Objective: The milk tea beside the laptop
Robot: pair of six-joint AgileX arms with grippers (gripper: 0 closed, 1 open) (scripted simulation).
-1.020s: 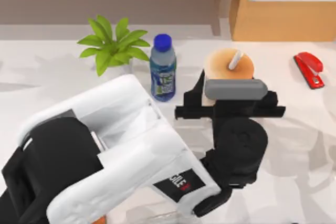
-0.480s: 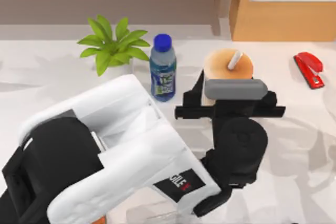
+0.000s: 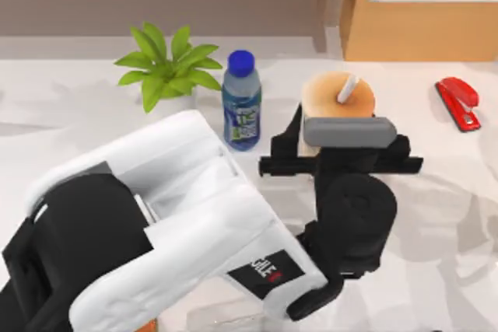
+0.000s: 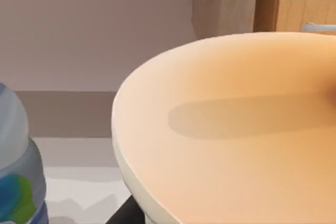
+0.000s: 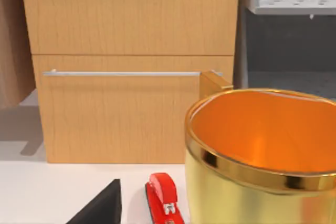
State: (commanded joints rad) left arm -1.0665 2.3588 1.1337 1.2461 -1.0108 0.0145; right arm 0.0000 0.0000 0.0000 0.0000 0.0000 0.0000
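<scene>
Reaching past the potted plant (image 3: 167,71) and the blue bottle (image 3: 241,110), my left gripper (image 3: 336,139) sits at the milk tea (image 3: 338,99), just right of that bottle; whether it grips I cannot tell. No laptop is visible, so placement remains undone.
</scene>
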